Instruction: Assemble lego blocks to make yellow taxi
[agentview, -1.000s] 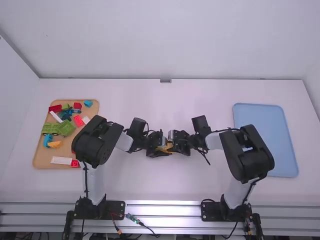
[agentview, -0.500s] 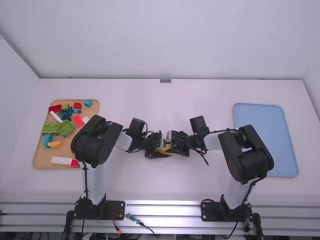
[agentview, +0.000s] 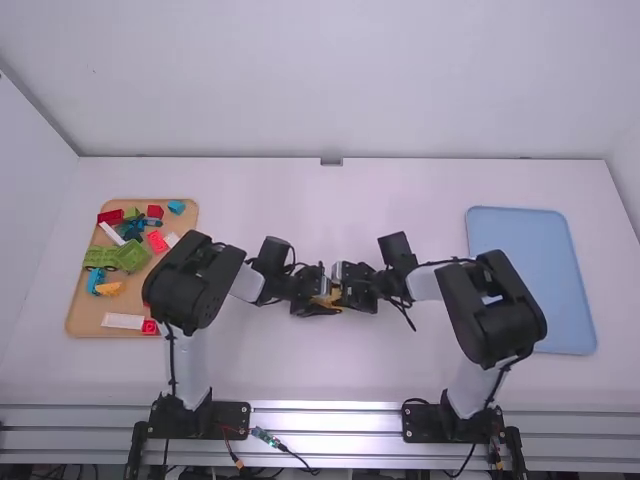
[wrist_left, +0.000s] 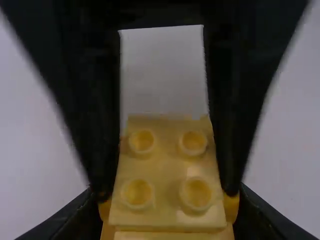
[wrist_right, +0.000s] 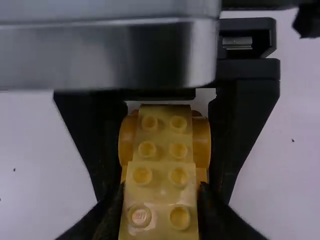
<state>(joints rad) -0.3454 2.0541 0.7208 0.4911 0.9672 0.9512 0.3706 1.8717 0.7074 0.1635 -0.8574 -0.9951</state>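
Observation:
Mid-table in the high view, my left gripper (agentview: 318, 296) and my right gripper (agentview: 348, 288) meet at a small yellow lego assembly (agentview: 330, 299). The left wrist view has yellow studs on top of the assembly (wrist_left: 168, 167), my left gripper (wrist_left: 167, 220) shut on its lower part and the other gripper's fingers along the upper block's sides. In the right wrist view the yellow assembly (wrist_right: 162, 150) has rounded orange-yellow parts on both sides, between the left gripper's fingers. My right gripper (wrist_right: 161, 212) is opening around the nearer block.
At the left stands a wooden tray (agentview: 85, 318) with loose bricks, among them a green piece (agentview: 130, 255), a red block (agentview: 157, 241) and an orange piece (agentview: 109, 289). A blue tray (agentview: 530, 265) lies at the right, partly beside the right arm.
My right gripper has shifted slightly to the left, toward the left gripper. The left arm has barely moved, and both grippers remain at the yellow assembly.

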